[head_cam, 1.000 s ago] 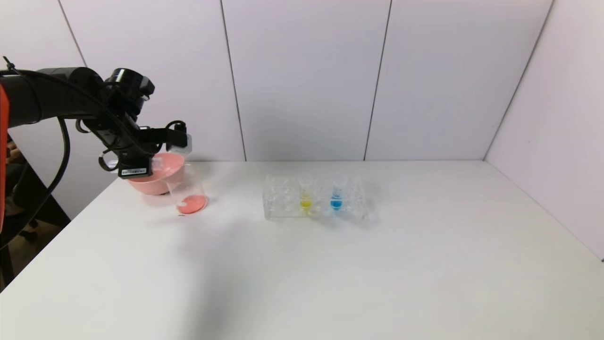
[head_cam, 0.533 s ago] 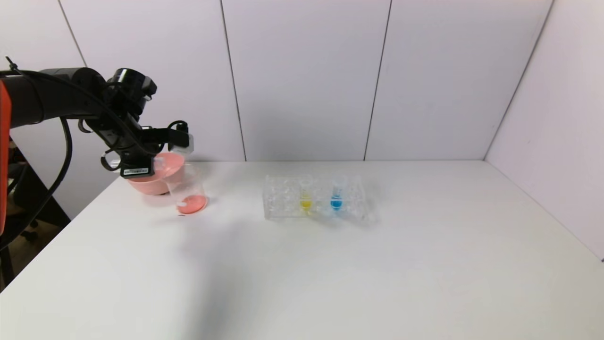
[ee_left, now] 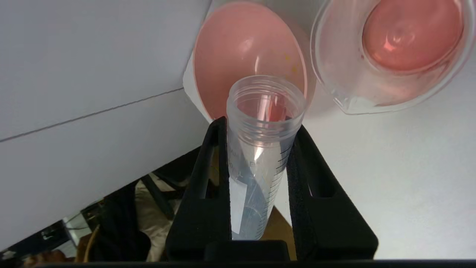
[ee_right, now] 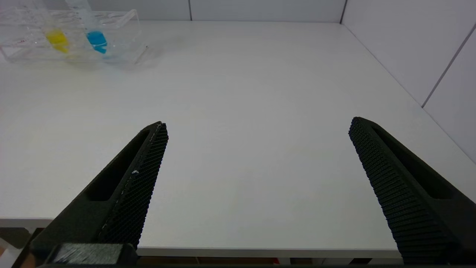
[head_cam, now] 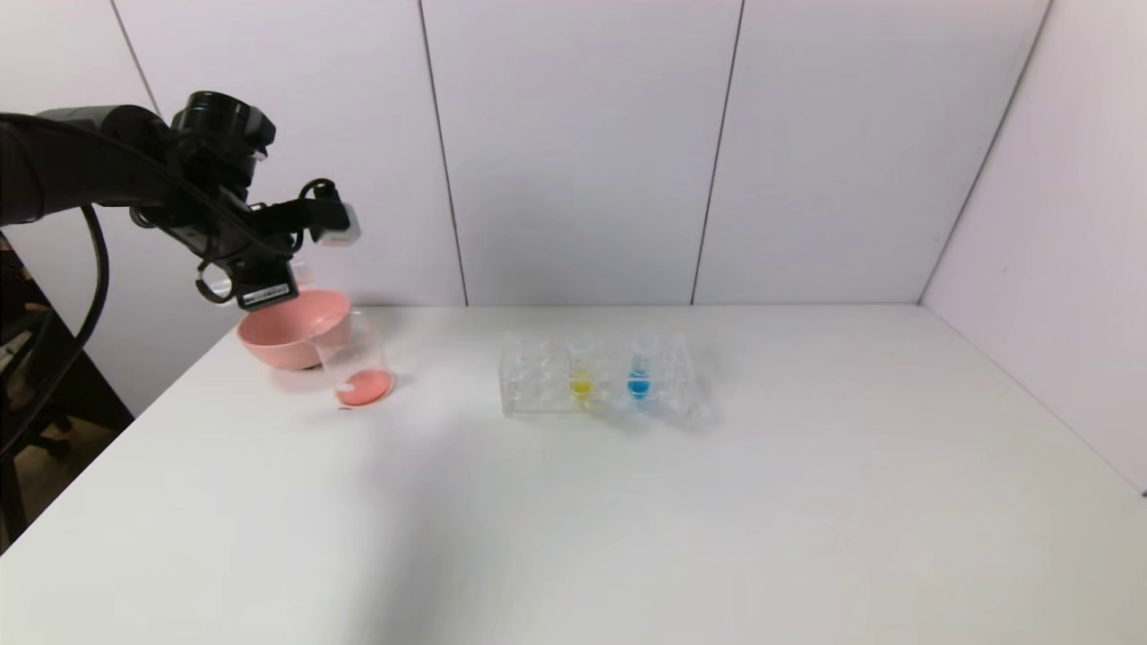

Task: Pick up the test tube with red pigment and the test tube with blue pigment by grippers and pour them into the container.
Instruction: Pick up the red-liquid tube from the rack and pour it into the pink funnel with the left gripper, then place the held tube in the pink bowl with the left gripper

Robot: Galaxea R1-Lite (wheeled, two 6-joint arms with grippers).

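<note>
Head view: the left gripper (head_cam: 300,269) hangs up over the pink bowl (head_cam: 291,339) at the far left of the tabletop (head_cam: 627,502). The container (head_cam: 357,363) sits just right of that bowl, a bit below and to the right of the jaws, with a red puddle in its bottom. Well off to the right of the jaws is the tube rack (head_cam: 599,374), holding the yellow tube (head_cam: 581,372) and the test tube with blue pigment (head_cam: 639,367), both upright.

Left wrist view: the jaws are pinching a clear graduated tube (ee_left: 258,149), open mouth pointing away over the pink bowl (ee_left: 223,56). It looks pretty much empty, hard to be sure. The container (ee_left: 390,56) is beyond the jaws and off to one side.

Right wrist view: the right gripper (ee_right: 256,149) hovers low at the near edge of the tabletop (ee_right: 253,111), jaws spread wide with nothing between them. The rack (ee_right: 70,37) with the blue tube (ee_right: 96,37) is far ahead of them.
</note>
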